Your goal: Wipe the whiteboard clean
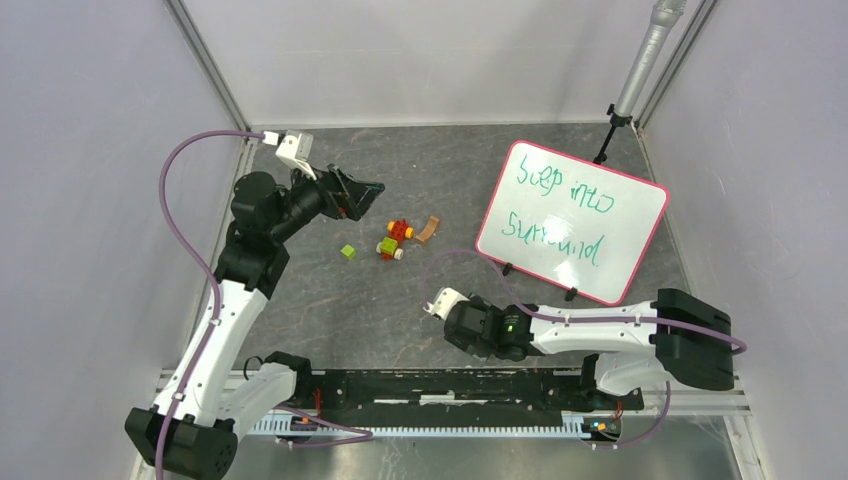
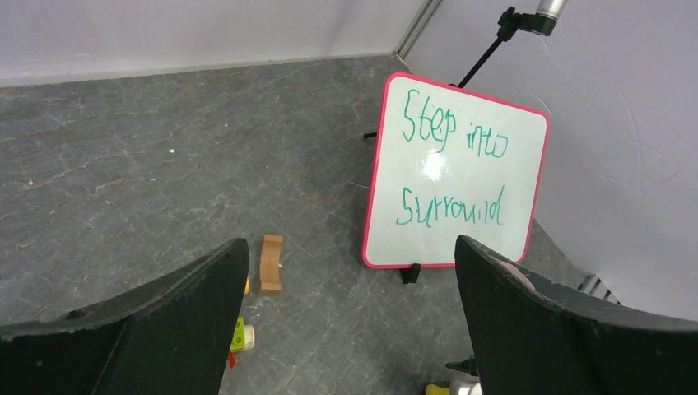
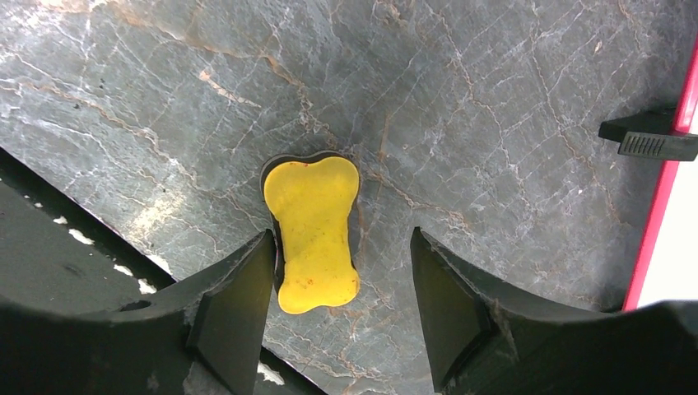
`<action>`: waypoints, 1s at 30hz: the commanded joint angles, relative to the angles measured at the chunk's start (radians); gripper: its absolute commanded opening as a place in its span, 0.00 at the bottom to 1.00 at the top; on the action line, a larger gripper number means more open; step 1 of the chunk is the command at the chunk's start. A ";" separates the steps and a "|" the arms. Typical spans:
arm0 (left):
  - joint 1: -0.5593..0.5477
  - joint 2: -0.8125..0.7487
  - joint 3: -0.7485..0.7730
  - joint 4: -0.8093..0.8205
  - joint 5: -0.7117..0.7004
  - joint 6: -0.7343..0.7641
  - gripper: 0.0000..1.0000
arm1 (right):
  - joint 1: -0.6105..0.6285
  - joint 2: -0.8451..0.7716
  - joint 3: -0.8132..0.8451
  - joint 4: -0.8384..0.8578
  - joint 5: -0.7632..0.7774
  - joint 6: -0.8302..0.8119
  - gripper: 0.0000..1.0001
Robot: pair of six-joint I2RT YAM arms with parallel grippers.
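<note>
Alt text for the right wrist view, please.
A yellow bone-shaped eraser lies on the grey marbled table between the right gripper's two black fingers, not yet gripped: a gap shows on one side. The whiteboard, with its pink-red frame and one black foot, shows at the right edge.

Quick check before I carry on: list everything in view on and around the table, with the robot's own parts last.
whiteboard: one, white with a pink-red frame and two lines of green writing, propped on black feet at far right
yellow bone-shaped pad: one, dark base, flat on the table near the whiteboard's foot
toy block cluster: red, yellow, green and white, mid-table; count unclear
green cube: one, left of the cluster
brown arch block: one, right of the cluster
black stand: one, carries a grey tube, far right corner
table: one, grey marbled
left gripper: open, raised, facing the whiteboard
right gripper: open, fingers on either side of the pad
</note>
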 commanded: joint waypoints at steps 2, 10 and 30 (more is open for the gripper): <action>-0.001 -0.009 0.048 0.006 0.011 0.006 1.00 | 0.008 -0.011 0.002 0.053 -0.003 0.011 0.65; -0.001 -0.008 0.047 0.003 0.003 0.010 1.00 | 0.008 0.025 0.000 0.082 -0.021 0.007 0.53; -0.001 -0.005 0.045 0.009 0.009 0.002 1.00 | 0.008 0.028 -0.050 0.115 -0.034 0.033 0.45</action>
